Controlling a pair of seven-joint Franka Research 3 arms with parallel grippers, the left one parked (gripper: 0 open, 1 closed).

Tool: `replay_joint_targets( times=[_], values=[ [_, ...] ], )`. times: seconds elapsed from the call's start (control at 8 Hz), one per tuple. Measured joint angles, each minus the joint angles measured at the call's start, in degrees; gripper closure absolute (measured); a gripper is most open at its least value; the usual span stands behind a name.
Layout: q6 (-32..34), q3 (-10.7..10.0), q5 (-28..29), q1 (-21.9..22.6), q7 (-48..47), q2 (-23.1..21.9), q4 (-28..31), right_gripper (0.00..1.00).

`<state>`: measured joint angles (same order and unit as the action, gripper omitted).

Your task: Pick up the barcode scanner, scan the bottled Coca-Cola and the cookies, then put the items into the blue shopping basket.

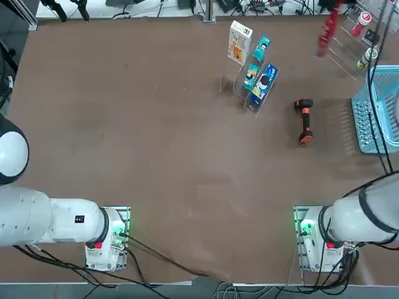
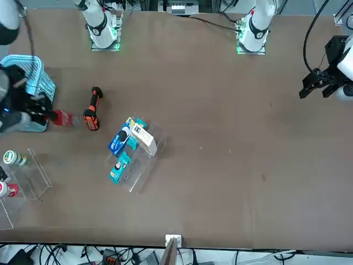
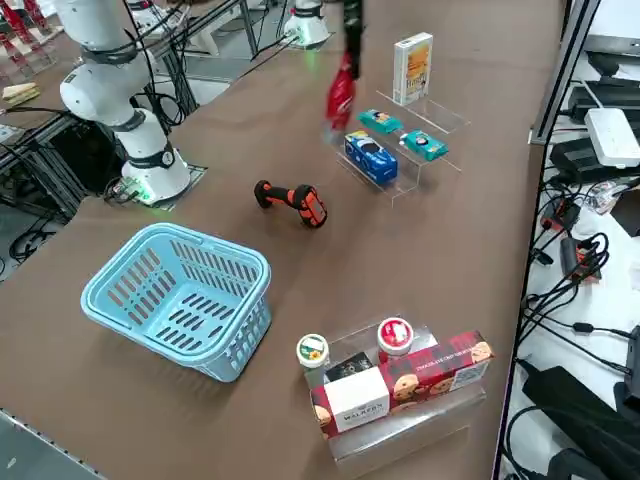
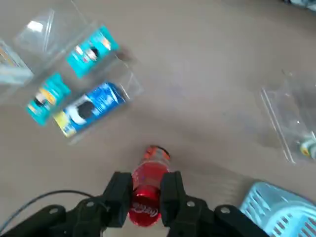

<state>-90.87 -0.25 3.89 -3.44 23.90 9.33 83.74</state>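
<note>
The right gripper (image 4: 146,183) clasps the red Coca-Cola bottle (image 4: 149,169) aloft at far right, presumably leaving its body exposed for the nearer barcode scanner (image 1: 305,121).

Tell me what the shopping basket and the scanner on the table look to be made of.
The light blue slotted basket looks like moulded plastic, semi-matt: thin ribbed mesh walls, one even colour. The black and orange handheld scanner seems hard plastic, mostly matt, its dark parts possibly rubbery; the pictures leave that open.
</note>
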Motion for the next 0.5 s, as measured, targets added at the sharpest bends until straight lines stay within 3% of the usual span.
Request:
replay_joint_targets(
  times=[0.25,0.5],
  values=[
    [-4.52,-0.31,-0.11,-9.90,11.60,-9.71,14.30,0.66],
    [-7.13,-0.48,-0.44,-19.54,22.32,-15.97,22.51,0.66]
  ],
)
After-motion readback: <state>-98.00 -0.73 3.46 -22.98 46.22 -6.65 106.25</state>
